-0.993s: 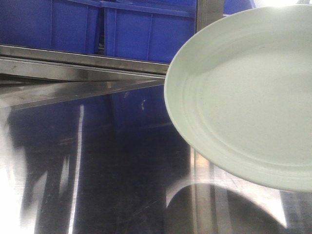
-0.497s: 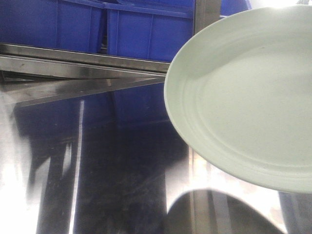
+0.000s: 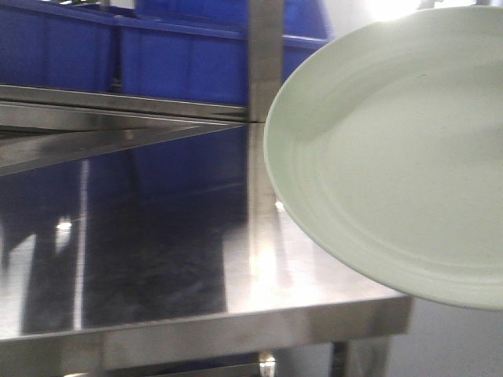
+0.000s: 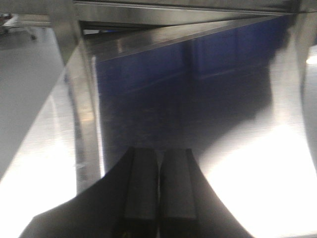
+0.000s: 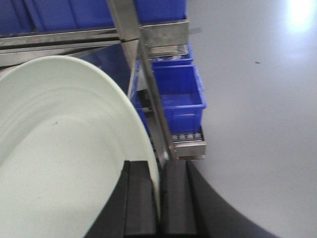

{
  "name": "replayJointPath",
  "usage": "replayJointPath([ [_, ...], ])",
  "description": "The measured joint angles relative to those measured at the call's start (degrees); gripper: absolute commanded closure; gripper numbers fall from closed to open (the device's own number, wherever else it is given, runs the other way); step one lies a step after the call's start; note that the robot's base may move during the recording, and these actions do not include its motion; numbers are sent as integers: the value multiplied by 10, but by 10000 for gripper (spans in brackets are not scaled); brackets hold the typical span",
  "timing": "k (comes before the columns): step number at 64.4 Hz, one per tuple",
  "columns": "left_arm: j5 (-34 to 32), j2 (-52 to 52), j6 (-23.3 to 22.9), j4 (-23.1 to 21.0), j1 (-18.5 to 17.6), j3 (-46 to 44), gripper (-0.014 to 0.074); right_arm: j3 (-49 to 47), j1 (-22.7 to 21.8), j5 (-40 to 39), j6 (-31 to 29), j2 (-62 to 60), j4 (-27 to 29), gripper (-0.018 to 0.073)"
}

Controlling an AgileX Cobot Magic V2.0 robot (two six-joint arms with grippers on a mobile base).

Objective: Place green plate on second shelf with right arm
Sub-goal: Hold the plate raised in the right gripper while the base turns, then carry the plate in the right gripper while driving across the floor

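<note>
My right gripper was clamped on the rim of the green plate, one finger lying on the plate's inner face and the other behind its edge, with the rim pinched in the narrow slot between them. From that grip the plate spread away to the left and upward in my right wrist view, so I held it by its near right edge. In the front view the plate hung tilted at the right, its ringed inner face turned to the camera, covering the right end of the steel shelf and jutting past the shelf's front corner. Blue bins stood on the level behind, beside an upright steel post. My left gripper hovered over a shiny steel surface with its fingers pressed together and nothing between them.
</note>
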Motion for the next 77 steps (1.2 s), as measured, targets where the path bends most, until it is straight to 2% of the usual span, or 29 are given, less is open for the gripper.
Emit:
replayJointPath([
  [77, 0, 0, 0, 0, 0, 0, 472, 0, -1, 0, 0, 0, 0, 504],
])
